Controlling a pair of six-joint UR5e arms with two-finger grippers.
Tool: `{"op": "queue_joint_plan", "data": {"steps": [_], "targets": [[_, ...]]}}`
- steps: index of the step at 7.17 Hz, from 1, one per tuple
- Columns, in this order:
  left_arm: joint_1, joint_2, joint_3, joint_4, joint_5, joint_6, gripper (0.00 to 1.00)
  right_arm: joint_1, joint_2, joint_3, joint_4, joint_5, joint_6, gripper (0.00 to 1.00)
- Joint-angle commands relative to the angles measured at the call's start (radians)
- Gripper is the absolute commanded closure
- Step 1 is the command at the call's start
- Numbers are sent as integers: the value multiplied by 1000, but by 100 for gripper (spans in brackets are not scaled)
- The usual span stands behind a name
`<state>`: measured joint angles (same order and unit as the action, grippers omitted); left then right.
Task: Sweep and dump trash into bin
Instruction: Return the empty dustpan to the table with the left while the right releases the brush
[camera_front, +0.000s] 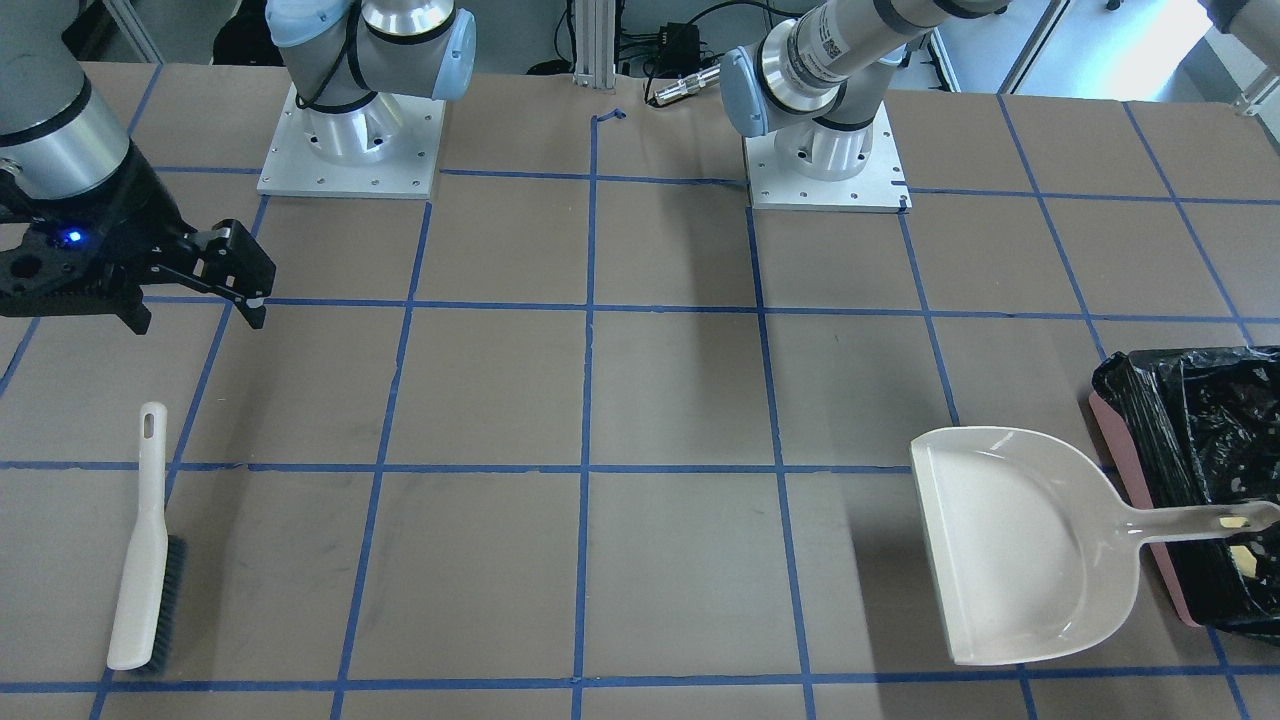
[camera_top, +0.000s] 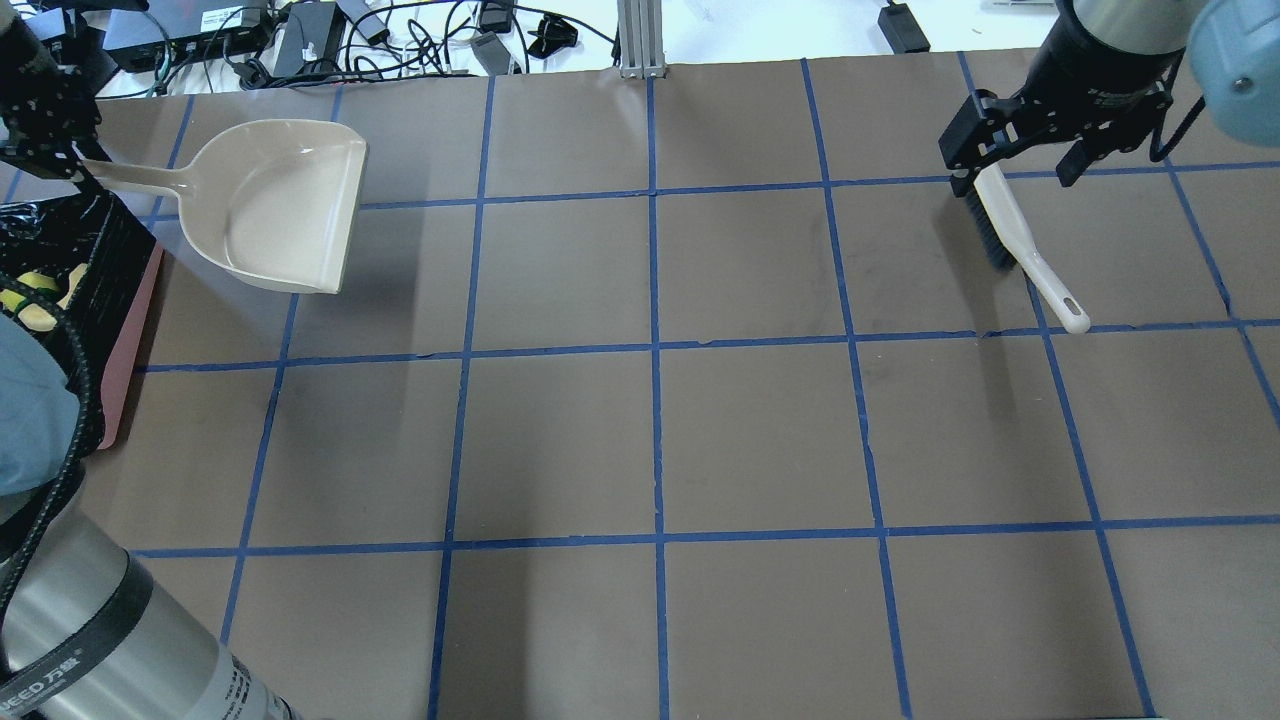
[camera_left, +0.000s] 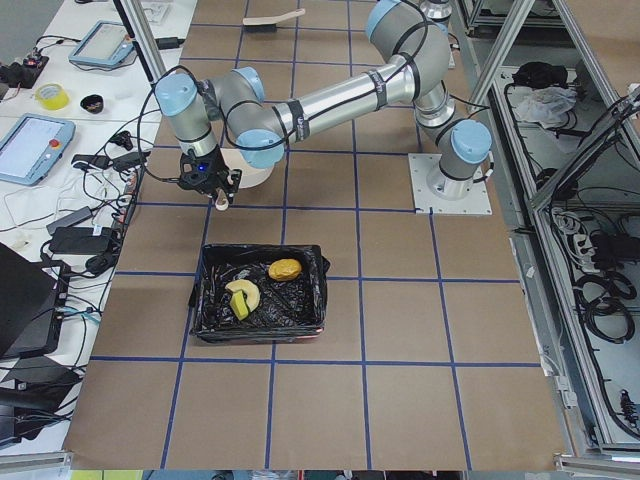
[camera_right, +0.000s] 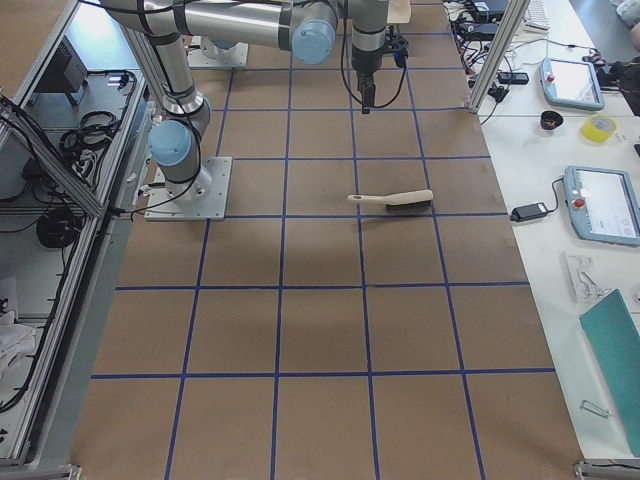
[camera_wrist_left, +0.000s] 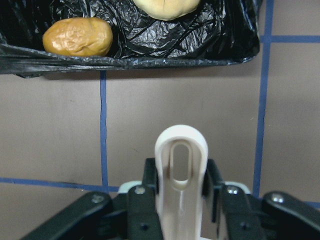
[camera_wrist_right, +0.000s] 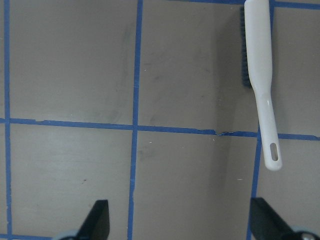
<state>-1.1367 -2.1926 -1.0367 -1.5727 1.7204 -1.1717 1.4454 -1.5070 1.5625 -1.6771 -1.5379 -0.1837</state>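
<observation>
The left tool (camera_wrist_left: 181, 186) pinches the handle of a beige dustpan (camera_front: 1020, 540), just beside the bin (camera_front: 1150, 420) at the left end of the table (camera_front: 680, 400). The trash lies inside the bin: a brown lump (camera_wrist_left: 77, 36), a pale slice (camera_wrist_left: 165, 7) and a sponge piece (camera_left: 240, 311). The right tool (camera_wrist_right: 182, 222) hangs spread above the table, near a brush (camera_wrist_right: 260, 75) lying flat.
</observation>
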Motion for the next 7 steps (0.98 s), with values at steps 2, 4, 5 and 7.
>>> {"op": "queue_joint_plan", "data": {"steps": [2,4,5,7], "targets": [[-78,-87,52,-66,-7,-139,100,90,4,-9,2,16,93,0],[-154,-118,35,-44,8,-148,100,92,16,-2,-6,6,95,0],[-172,-116,-4,9,52,-131,100,92,13,-7,-6,4,93,0],[-195,-93,-66,57,67,-115,100,93,14,-10,11,-26,98,0]]}}
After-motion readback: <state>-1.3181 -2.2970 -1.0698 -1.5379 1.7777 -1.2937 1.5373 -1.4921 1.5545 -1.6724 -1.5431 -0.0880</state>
